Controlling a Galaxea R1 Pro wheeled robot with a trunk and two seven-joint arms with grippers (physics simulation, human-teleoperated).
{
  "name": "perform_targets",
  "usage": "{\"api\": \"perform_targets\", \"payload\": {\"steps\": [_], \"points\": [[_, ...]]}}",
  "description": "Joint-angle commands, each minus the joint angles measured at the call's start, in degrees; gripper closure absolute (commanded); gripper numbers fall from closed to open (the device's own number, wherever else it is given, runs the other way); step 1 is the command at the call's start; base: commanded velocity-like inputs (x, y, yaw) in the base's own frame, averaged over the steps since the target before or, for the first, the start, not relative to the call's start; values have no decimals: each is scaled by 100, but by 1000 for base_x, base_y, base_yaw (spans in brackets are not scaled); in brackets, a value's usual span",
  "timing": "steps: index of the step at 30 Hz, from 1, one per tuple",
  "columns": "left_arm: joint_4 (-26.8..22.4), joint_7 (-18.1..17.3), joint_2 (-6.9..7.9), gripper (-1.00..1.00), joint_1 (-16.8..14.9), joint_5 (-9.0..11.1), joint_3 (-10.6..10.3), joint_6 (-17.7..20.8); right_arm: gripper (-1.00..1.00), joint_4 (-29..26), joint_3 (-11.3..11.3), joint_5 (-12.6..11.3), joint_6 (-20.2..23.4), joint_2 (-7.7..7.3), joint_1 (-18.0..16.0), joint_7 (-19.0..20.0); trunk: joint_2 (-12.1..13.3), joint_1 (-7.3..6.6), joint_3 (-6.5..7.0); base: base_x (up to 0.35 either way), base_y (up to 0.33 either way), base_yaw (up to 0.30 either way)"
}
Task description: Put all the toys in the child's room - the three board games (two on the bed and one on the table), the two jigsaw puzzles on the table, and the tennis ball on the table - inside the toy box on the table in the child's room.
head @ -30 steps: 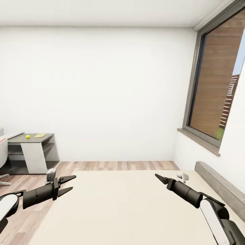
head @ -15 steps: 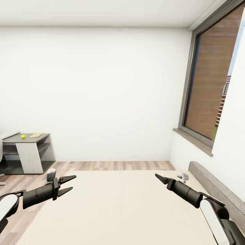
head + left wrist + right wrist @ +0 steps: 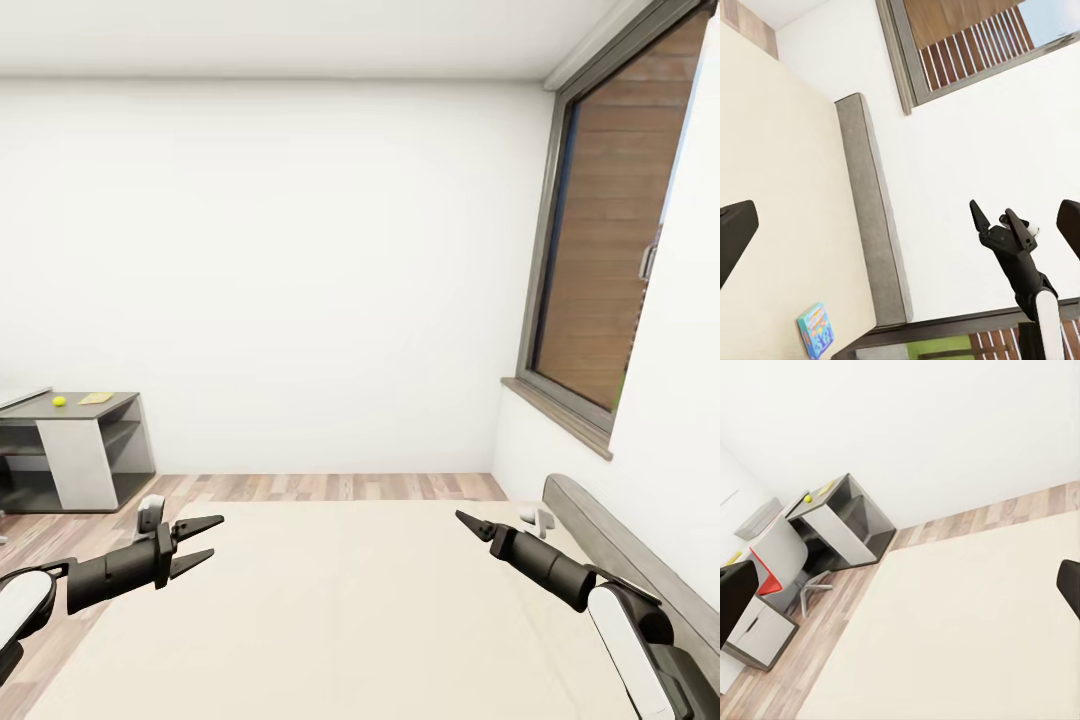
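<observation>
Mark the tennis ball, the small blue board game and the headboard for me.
tennis ball [image 3: 60, 401]: head view, its centre.
small blue board game [image 3: 815, 330]: left wrist view, printed lid.
headboard [image 3: 874, 217]: left wrist view, grey top face.

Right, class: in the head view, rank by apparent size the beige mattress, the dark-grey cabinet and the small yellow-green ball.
1. Beige mattress, largest, though nearest the camera.
2. Dark-grey cabinet, farther away.
3. Yellow-green tennis ball on the cabinet top, clearly smallest.
</observation>
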Motion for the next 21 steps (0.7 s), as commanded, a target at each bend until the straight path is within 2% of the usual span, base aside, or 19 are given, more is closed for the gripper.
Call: {"api": "perform_targets", "payload": {"steps": [1, 12, 21], "points": [[4, -49, 4, -100, -3, -37, -6, 5, -100, 0, -8, -29, 43, 1, -2, 7, -5, 2, -3, 0, -31, 0], [4, -49, 4, -100, -3, -37, -6, 5, -100, 0, -7, -29, 43, 1, -3, 7, -5, 2, -3, 0, -26, 0], [4, -49, 4, -100, -3, -37, -6, 5, -100, 0, -9, -29, 43, 1, 0, 7, -5, 2, -3, 0, -181, 0]]}}
